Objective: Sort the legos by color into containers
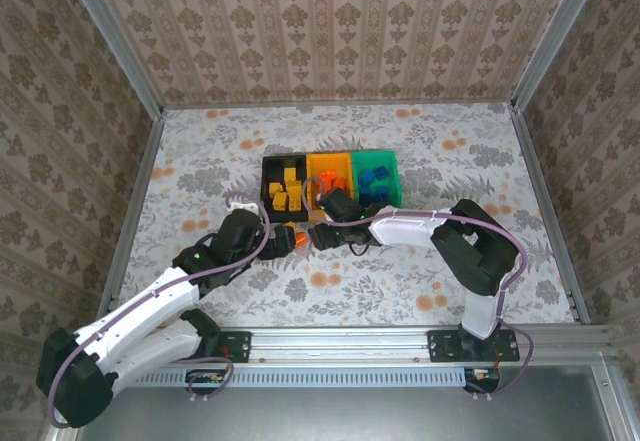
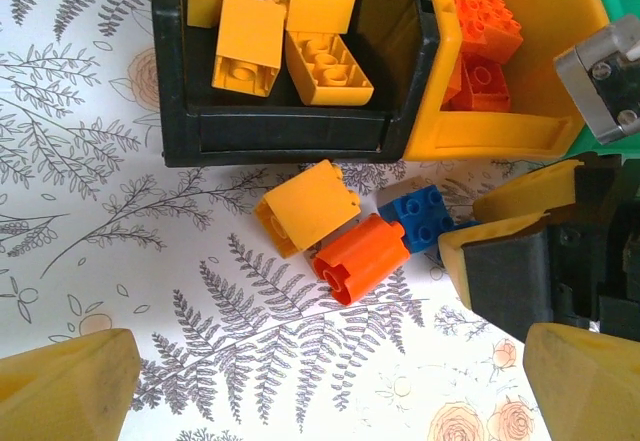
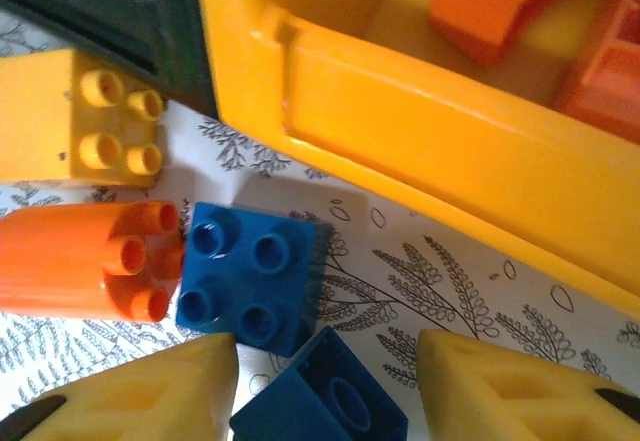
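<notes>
Three legos lie on the table in front of the bins: a yellow brick, a round orange brick and a studded blue brick. My left gripper hangs open just short of them, with bare table between its fingers. My right gripper straddles a second, tipped blue brick. That brick rests against the left finger, and a gap shows at the right finger. The studded blue brick sits just beyond. The black bin holds yellow bricks, the orange-yellow bin orange ones, the green bin blue ones.
The two grippers face each other closely, and the right gripper reaches into the left wrist view beside the blue brick. The orange-yellow bin's front wall stands right behind the bricks. Metal rails edge the patterned table.
</notes>
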